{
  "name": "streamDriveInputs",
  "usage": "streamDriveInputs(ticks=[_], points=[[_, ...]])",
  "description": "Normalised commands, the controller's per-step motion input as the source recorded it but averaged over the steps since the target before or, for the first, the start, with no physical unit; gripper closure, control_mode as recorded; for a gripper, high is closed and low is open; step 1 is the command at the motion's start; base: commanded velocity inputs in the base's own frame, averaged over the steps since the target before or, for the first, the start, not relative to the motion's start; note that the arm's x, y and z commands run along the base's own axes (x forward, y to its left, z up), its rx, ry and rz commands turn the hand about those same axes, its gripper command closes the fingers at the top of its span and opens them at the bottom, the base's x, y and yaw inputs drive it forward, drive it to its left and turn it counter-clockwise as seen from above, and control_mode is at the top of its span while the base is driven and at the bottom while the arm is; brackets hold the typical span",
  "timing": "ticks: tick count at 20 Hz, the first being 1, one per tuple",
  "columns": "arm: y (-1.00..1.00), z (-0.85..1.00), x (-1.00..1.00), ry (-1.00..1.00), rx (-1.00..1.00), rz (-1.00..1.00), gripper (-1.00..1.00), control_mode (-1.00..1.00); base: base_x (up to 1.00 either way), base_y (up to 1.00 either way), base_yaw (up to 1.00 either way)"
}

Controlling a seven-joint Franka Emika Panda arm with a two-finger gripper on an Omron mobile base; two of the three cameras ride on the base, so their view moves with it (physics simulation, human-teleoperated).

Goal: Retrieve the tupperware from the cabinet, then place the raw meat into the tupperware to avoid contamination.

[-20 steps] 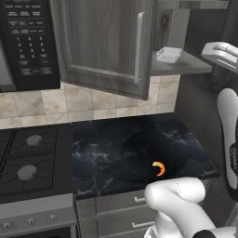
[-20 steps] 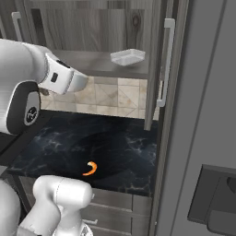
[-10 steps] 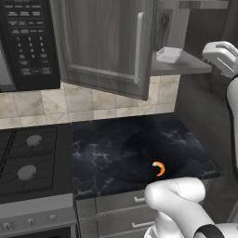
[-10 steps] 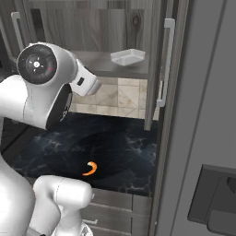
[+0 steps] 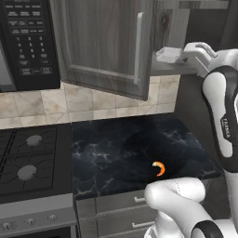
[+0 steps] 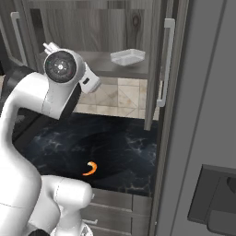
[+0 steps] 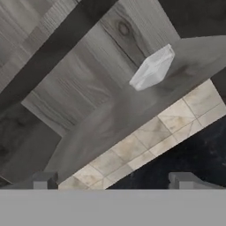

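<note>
Your left base camera sat behind the arm, looking forward and down over the dark tabletop (image 5: pixel 116 148) and up at the open cabinet (image 5: pixel 107 42). Your right base camera faced the same tabletop and the cabinet shelf (image 6: pixel 106 67) from the opposite side. Both shared the tupperware (image 6: pixel 127 56) on that shelf and the raw meat (image 5: pixel 159 168) below. Your hand camera looked along the tool (image 7: pixel 117 180), rolled, with the tupperware ahead of the tool, well apart.
</note>
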Motion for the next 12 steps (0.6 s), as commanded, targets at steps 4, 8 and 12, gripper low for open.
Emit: streamDriveInputs(ticks=[4, 8, 12], points=[[0.4, -0.08, 0.5, 0.11, 0.13, 0.09, -1.0, -1.0, 0.0, 0.0, 0.0], [0.31, 0.0, 0.3, 0.25, 0.15, 0.22, -1.0, -1.0, 0.0, 0.0, 0.0], [0.32, -0.04, 0.26, 0.26, 0.15, 0.25, -1.0, -1.0, 0.0, 0.0, 0.0]])
